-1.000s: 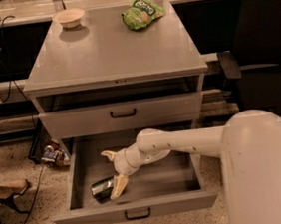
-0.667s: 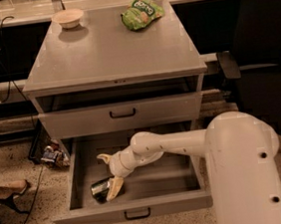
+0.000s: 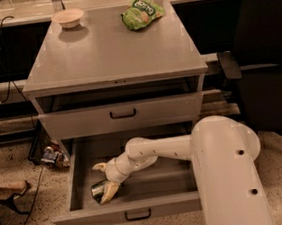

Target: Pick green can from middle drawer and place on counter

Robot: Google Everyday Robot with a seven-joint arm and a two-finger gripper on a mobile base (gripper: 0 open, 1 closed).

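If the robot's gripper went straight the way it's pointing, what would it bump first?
Probably the green can, lying in the middle drawer right by the open gripper. The gripper points toward the drawer's left wall, and the can is in front of that. Depth is hard to judge.

The arm (image 3: pixel 165 149) is smooth glossy white, its rounded tubular links widening to a fat near segment with two small dark screw holes. The end effector (image 3: pixel 104 179), inside the middle drawer (image 3: pixel 166 206), has two tapered cream fingers (image 3: pixel 109 191), spread apart.
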